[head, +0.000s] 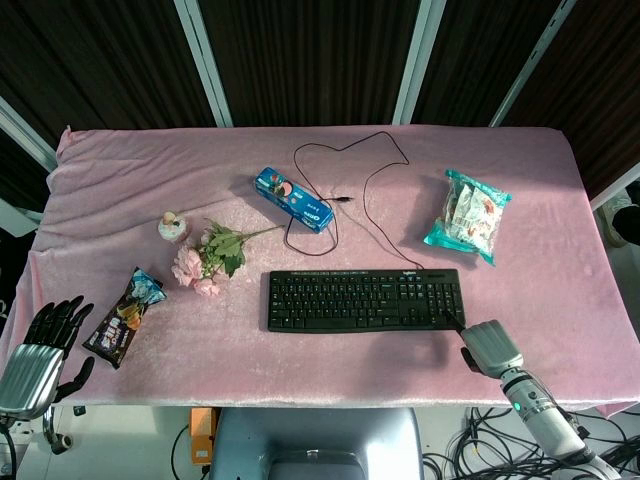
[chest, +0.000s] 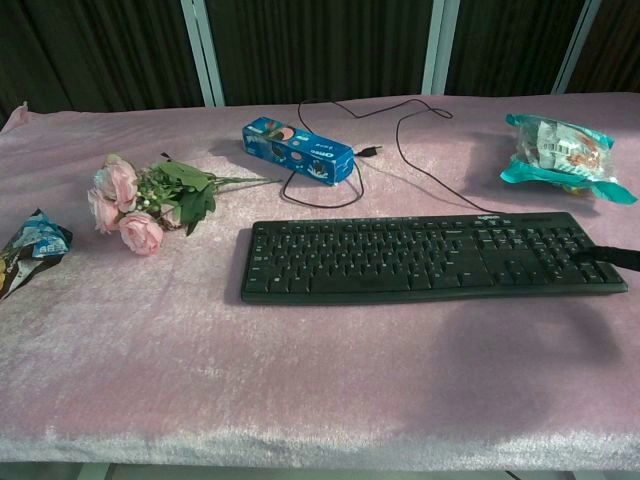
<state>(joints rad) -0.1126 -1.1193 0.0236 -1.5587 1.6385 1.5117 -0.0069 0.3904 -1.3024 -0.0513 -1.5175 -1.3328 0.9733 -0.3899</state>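
Pink cloth: I am seeing the table (head: 330, 180) draped in pink velvet, everything lying on it.
Left hand: my left hand (head: 45, 345) is hanging off the near left corner, fingers spread, holding nothing, nearest to the dark snack bag (head: 124, 316).
Dark snack bag: it is lying flat and sealed, so I cannot tell what it is holding.
Flowers: pink flowers (head: 205, 258) are lying just right of that bag, with a small cup (head: 173, 227) behind them.
Blue box: a blue biscuit box (head: 293, 198) is lying closed on top of the cable (head: 370, 200).
Keyboard: the black keyboard (head: 365, 300) is sitting mid-table, near the front edge.
Right hand: my right hand (head: 488, 346) is reaching a finger onto the keyboard's near right corner; whether the other fingers are curled I cannot tell.
Doing it well: I am judging a light, straight-down press on one key is best, keeping the wrist low so the keyboard is not sliding.
Clear bag: a teal-edged bag (head: 468, 215) far right is holding wrapped snacks.
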